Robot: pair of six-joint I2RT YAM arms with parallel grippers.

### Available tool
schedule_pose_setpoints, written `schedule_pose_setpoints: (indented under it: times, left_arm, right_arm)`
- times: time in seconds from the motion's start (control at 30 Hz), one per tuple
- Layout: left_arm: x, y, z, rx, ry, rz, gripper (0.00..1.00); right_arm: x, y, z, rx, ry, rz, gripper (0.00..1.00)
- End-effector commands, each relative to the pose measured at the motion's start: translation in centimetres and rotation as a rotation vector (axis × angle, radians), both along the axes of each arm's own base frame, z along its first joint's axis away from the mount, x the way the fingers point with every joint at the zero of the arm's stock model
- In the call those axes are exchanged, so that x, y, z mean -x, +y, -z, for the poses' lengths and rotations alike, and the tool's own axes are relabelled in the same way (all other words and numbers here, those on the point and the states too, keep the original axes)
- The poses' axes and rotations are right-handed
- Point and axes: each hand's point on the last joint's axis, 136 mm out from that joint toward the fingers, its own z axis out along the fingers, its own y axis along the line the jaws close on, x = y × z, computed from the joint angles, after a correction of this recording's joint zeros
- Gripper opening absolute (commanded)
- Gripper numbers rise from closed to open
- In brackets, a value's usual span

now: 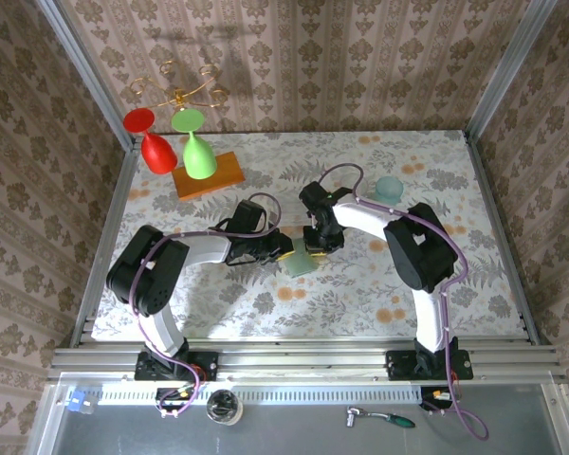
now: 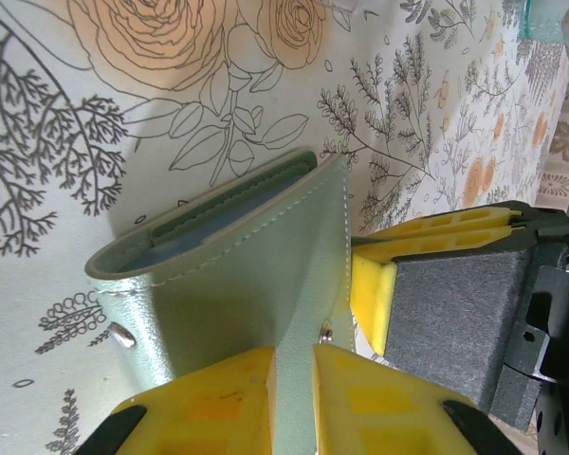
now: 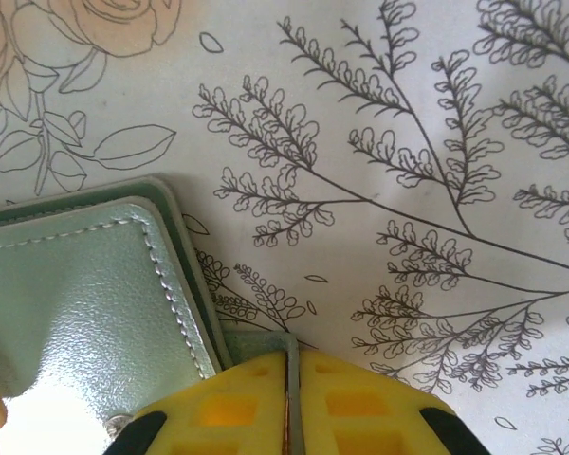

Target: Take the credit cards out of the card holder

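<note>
Left gripper (image 2: 292, 393) part open at holder (image 2: 237, 284) flap, right gripper (image 3: 288, 403) pinched together at its corner, frame bottom; right should pull straight while left braces.

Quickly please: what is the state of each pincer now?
Left pincer: part open at the card holder.
Right pincer: closed on a thin edge of it.

The card holder (image 1: 301, 263) is flanked by the left gripper (image 1: 286, 251) at its left edge and the right gripper (image 1: 315, 247) at its back-right corner, while the wooden block (image 1: 209, 175) is set well behind-left of it and the cup (image 1: 389, 188) well behind-right.
</note>
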Motion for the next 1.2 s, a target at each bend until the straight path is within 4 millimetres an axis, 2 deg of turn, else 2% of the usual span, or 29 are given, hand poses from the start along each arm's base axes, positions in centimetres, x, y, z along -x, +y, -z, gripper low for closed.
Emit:
schedule_pose_setpoints:
  times: [0.0,0.17,0.43,0.7,0.87,0.97,1.17]
  left_arm:
    - [0.0,0.4,-0.3,-0.004,-0.003,-0.005,0.19]
    - [0.0,0.9,-0.4,-0.016,-0.006,-0.009,0.19]
    - [-0.5,4.0,-0.6,-0.082,-0.026,-0.060,0.20]
    - [-0.3,5.9,-0.4,-0.088,-0.025,-0.077,0.21]
    - [0.8,6.9,0.1,-0.086,-0.016,-0.070,0.21]
    - [0.6,8.2,0.0,-0.098,-0.021,-0.089,0.21]
    - [1.1,9.4,-0.4,-0.132,-0.039,-0.068,0.21]
  right_arm:
    - [0.9,-0.2,-0.2,-0.017,0.020,0.020,0.09]
    - [0.8,-1.2,-1.2,0.018,-0.019,0.039,0.05]
    - [0.8,-2.8,-3.4,0.070,-0.088,0.066,0.02]
    - [1.3,-2.6,-5.5,0.081,-0.123,0.076,0.01]
    - [1.7,-1.8,-6.1,0.083,-0.131,0.090,0.01]
    - [1.8,-1.3,-6.9,0.095,-0.147,0.092,0.01]
    - [1.6,-0.1,-8.7,0.098,-0.181,0.087,0.01]
